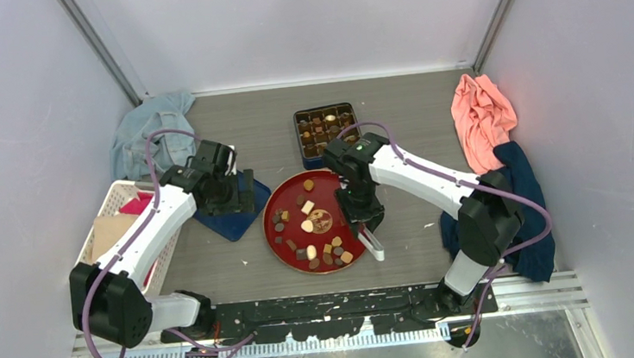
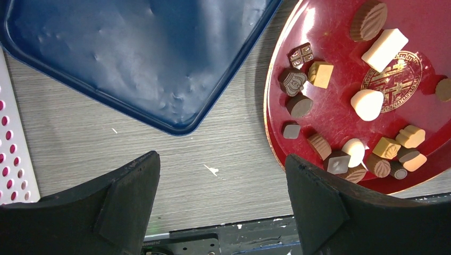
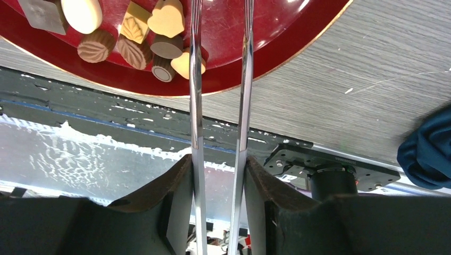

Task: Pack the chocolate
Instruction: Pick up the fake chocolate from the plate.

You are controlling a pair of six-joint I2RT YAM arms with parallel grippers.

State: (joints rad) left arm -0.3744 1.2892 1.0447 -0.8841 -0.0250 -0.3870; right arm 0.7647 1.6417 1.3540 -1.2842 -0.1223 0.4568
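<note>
I have the right fingers [image 3: 176, 204] pinching the tongs [image 3: 195, 106], with the tips over the red plate's [image 3: 268, 29] near-right rim beside the chocolates [image 3: 133, 50], likely lined up for a pick. The left fingers [image 2: 127, 194] are spread, parked left of the plate.

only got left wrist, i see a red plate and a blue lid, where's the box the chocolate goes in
observer: The box sits just behind the red plate, at the far middle of the table, partly filled with chocolate.
operator: what's the right arm doing
observer: The right gripper hangs over the plate's right side, clamped on metal tongs.
operator: tongs got a piece?
observer: Their blades stand apart over the plate's near rim with nothing between them where visible. The tips run out of frame, so I cannot tell.
</note>
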